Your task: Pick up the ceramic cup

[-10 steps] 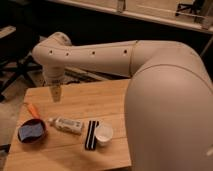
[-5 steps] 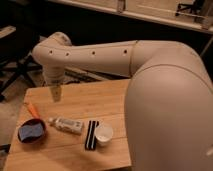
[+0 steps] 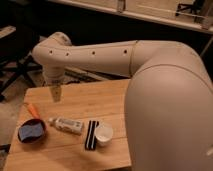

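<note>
The ceramic cup (image 3: 104, 134) is small, plain white and round. It stands upright near the front right of the wooden table (image 3: 100, 102), touching or just beside a black-and-white striped bar (image 3: 91, 134) on its left. My gripper (image 3: 56, 93) hangs from the cream arm above the back left of the table, well away from the cup, up and to its left. It holds nothing that I can see.
A white tube (image 3: 66, 124) lies left of the striped bar. A dark red bowl with blue contents (image 3: 32, 131) sits at the front left, with an orange tool (image 3: 32, 110) behind it. My bulky arm (image 3: 165, 100) covers the table's right side. Chairs stand at the left.
</note>
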Controlling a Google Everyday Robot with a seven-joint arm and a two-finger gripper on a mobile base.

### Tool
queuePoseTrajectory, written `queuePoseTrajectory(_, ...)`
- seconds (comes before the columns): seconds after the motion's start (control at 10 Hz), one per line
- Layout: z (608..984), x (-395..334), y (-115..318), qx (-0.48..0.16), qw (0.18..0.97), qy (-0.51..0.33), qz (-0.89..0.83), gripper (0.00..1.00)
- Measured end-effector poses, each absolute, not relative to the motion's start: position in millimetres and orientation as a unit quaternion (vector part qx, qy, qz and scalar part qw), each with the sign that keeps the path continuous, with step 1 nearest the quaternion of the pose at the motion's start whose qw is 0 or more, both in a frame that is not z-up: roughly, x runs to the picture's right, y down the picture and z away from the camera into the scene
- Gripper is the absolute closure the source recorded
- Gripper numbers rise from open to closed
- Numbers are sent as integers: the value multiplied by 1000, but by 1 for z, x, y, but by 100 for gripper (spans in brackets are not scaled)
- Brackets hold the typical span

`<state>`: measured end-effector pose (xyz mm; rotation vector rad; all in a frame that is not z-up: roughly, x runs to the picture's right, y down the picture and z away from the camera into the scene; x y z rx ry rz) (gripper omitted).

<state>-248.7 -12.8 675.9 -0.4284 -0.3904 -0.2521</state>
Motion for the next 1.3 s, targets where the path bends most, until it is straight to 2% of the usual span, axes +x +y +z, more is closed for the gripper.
queuePoseTrajectory(0.5, 676, -249, -13, -212, 950, -190, -126, 20)
queuePoseTrajectory(0.8, 687, -231, -9, -219, 955, -150, -135, 20)
queuePoseTrajectory(1.1, 685, -186, 13, -220, 963, -126, -93, 20)
queuePoseTrajectory(1.3, 676, -149, 48, -213, 968, -124, -51, 20)
